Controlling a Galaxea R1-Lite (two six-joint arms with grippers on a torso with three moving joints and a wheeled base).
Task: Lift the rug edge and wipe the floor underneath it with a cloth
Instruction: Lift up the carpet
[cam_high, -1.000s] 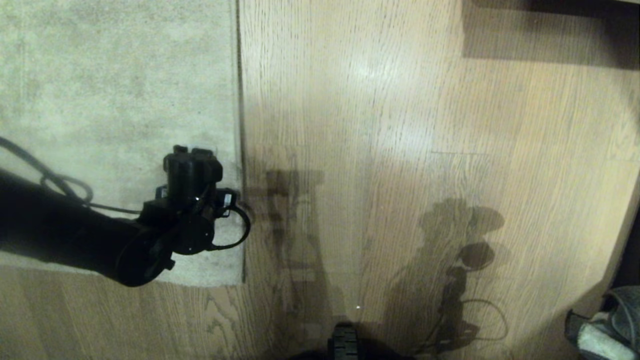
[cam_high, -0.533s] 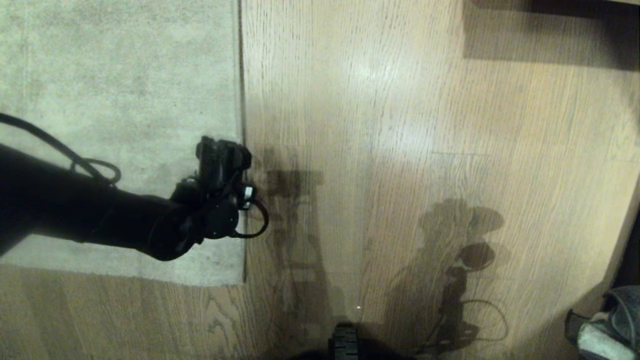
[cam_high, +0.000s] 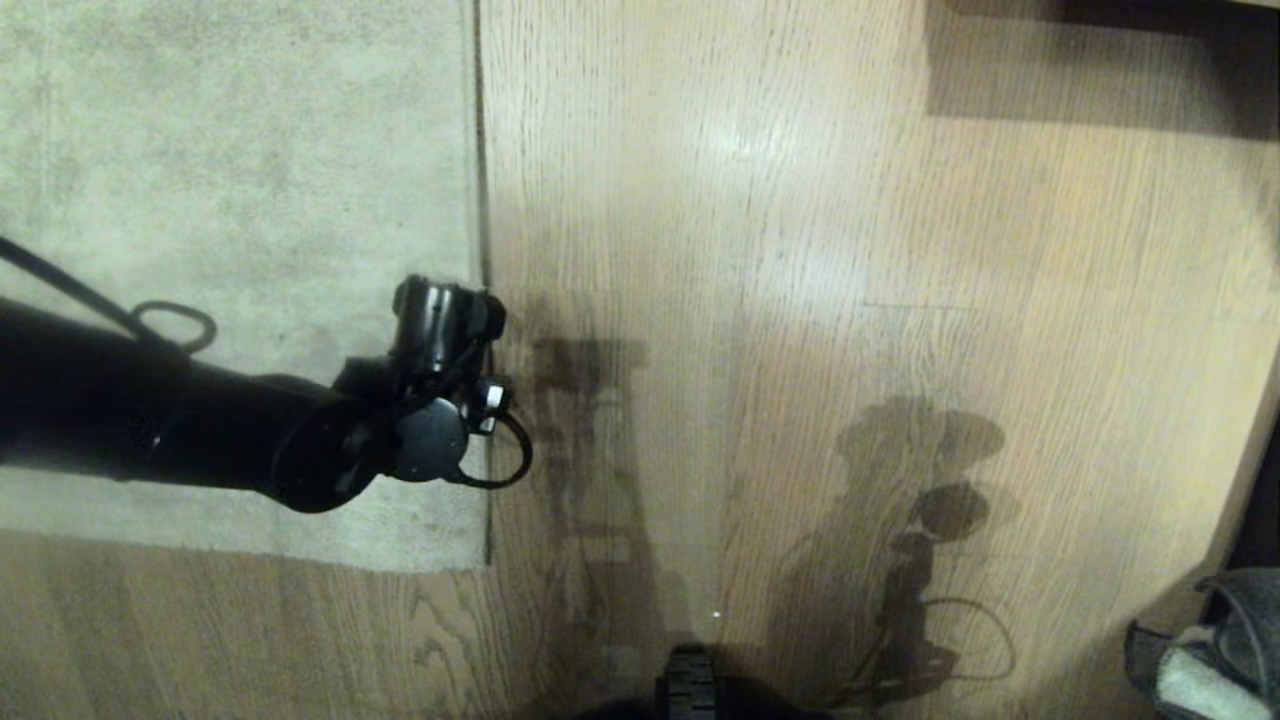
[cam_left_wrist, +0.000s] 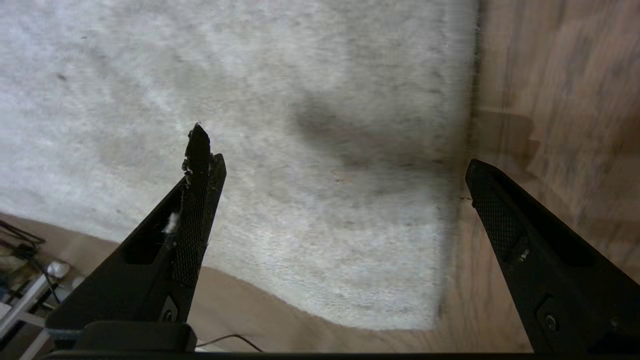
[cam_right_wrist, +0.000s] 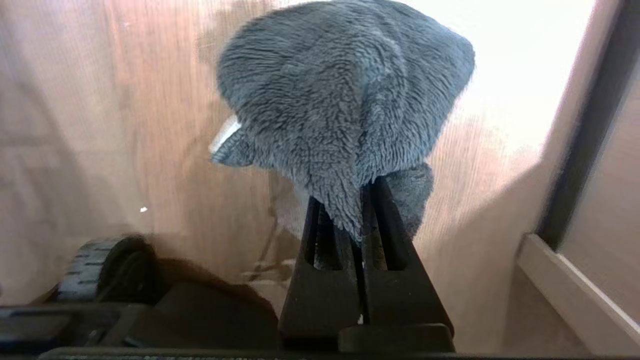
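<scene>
Wood planks (cam_high: 800, 300) of light brown oak, dark-grained and faintly glossy, fill most of the head view, with the pale rug lying flat over the left part. Its rug edge (cam_high: 481, 200) runs as a thin straight border down to a square corner (cam_high: 484, 565) near the bottom; the pile is short, grey-beige and mottled with darker patches, and the rug runs off the picture at the top and left. In the left wrist view the same border (cam_left_wrist: 472, 100) and corner show again, slightly blurred.

Over the rug, close to that border, hangs the left gripper (cam_left_wrist: 332, 150); from the head camera its black wrist housing (cam_high: 445, 320) hides the fingers, so only the wrist camera shows them spread wide, with one textured finger (cam_left_wrist: 197, 210) above the pile and the other (cam_left_wrist: 500, 210) above bare floor, the border between them. Whether the tips touch anything I cannot tell. Bits of pale lint cling to the finger over the rug.

At the lower right corner of the head view the cloth (cam_high: 1215, 650) is only partly in frame. In the right wrist view the cloth (cam_right_wrist: 345, 110) is a fluffy dark grey bunch with a whitish strip at one fold, pinched in the right gripper (cam_right_wrist: 357, 210), whose narrow black fingers are closed tight on it above the floor (cam_right_wrist: 100, 100). A ridged black wheel (cam_right_wrist: 95, 267) shows blurred below.
</scene>
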